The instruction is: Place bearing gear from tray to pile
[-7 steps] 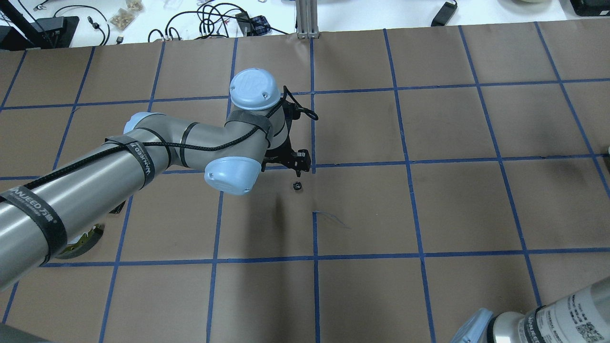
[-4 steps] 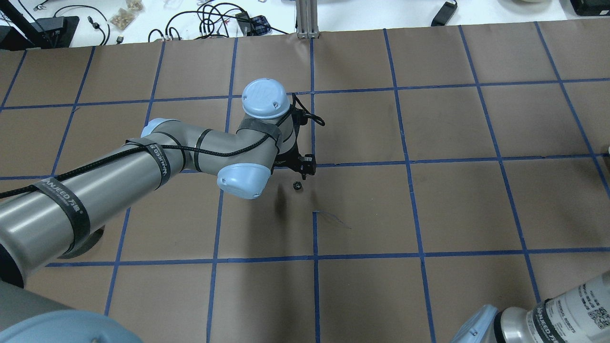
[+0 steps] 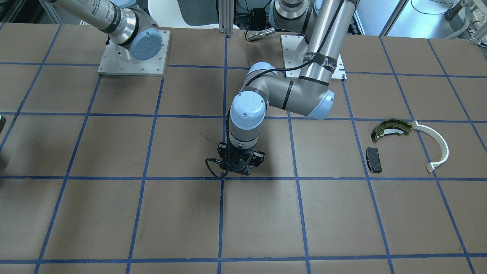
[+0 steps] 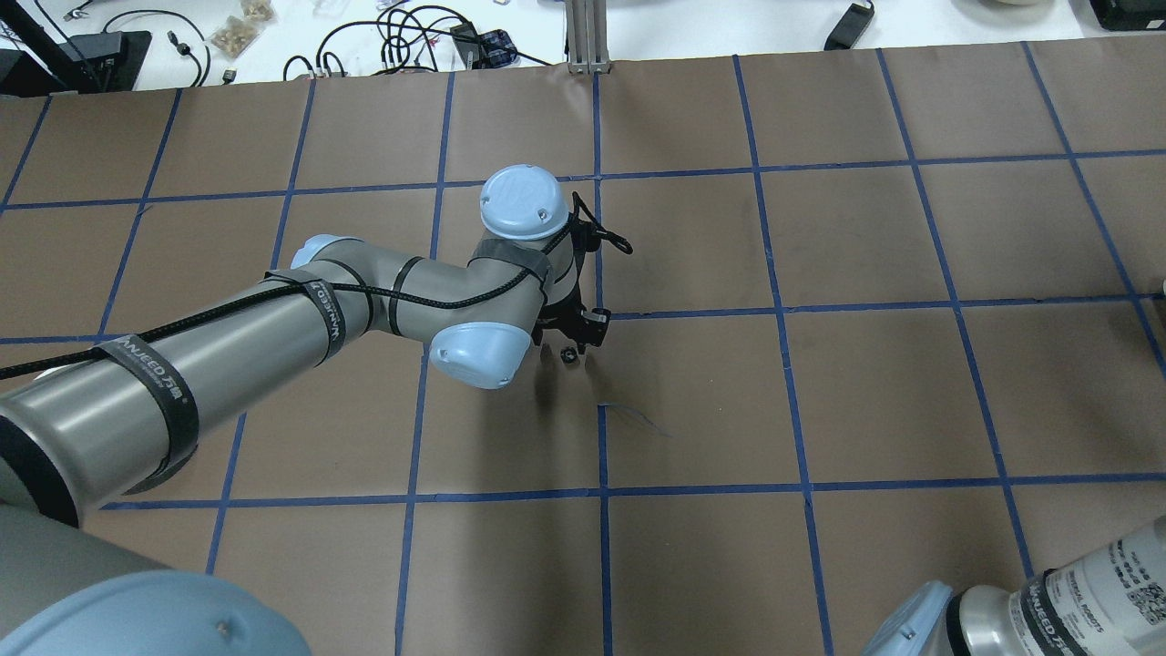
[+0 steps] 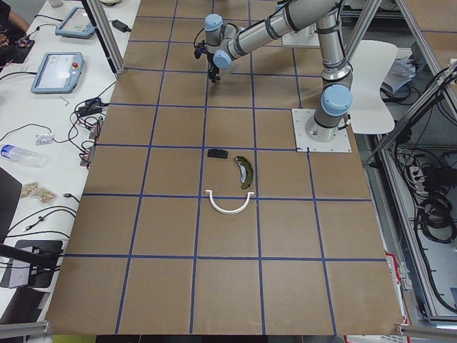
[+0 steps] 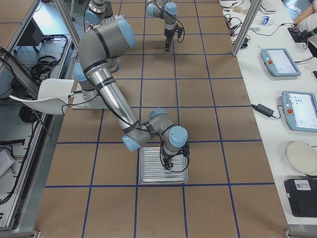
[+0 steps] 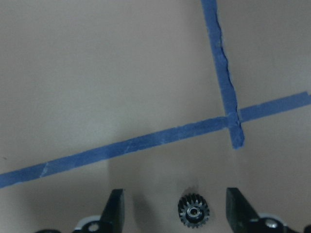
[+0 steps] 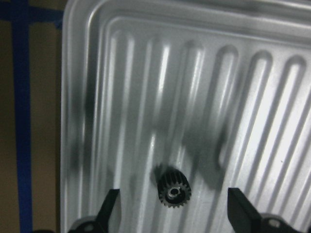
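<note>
A small black bearing gear (image 7: 193,212) lies on the brown paper between the open fingers of my left gripper (image 7: 176,211); in the overhead view the gear (image 4: 568,354) sits just under the left gripper (image 4: 572,339). A second black gear (image 8: 173,187) lies in the ribbed metal tray (image 8: 194,73), between the open fingers of my right gripper (image 8: 175,209). The tray (image 6: 148,176) and right gripper (image 6: 168,166) show in the exterior right view. The pile lies apart: olive-brass brake shoe (image 3: 390,127), white arc (image 3: 437,146), black pad (image 3: 373,159).
Blue tape lines (image 7: 228,97) cross just beyond the left gripper. The table's far edge holds cables and a metal post (image 4: 588,36). Tablets (image 6: 280,59) lie on the side bench.
My left arm has moved right and toward the gear, so the left gripper now stands over it. The gear has not moved.
</note>
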Available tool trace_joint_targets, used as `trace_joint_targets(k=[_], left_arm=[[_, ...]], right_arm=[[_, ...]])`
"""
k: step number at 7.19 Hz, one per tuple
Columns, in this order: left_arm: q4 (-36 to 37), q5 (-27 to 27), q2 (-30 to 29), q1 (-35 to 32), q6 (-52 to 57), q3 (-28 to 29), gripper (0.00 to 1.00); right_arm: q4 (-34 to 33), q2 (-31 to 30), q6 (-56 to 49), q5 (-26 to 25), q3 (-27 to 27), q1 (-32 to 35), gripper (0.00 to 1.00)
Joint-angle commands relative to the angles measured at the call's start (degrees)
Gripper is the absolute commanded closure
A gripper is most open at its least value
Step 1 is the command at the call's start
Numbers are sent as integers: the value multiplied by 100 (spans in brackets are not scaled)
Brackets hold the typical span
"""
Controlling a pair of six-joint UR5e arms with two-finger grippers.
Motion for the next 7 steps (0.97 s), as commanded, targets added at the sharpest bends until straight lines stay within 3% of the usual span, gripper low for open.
trace_joint_targets(k=[1,2,3,4,5,6,7], left_arm=[[-65,-1,-32,-4,6,-13,44],[-65,-1,-32,-4,6,-4,45],[-65,-1,-41,-13,6,-4,60],[-74,-1,-41,-13,23,-4,90],[-74,8,-41,-13,23,5,100],[-83,26,-23,-13,32,57,100],[-265,35,151,66,128,119,100]], right_arm=[[0,13,-23,-14,3,3,52],[0,31,-145,-23,11,3,59],[0,31,-198,-40,3,3,73],[0,31,-198,-41,3,3,83],[0,14,-198,-41,3,-5,90],[61,-30,-172,-67,3,-5,100],[105,-213,-155,-232,-6,-5,100]])
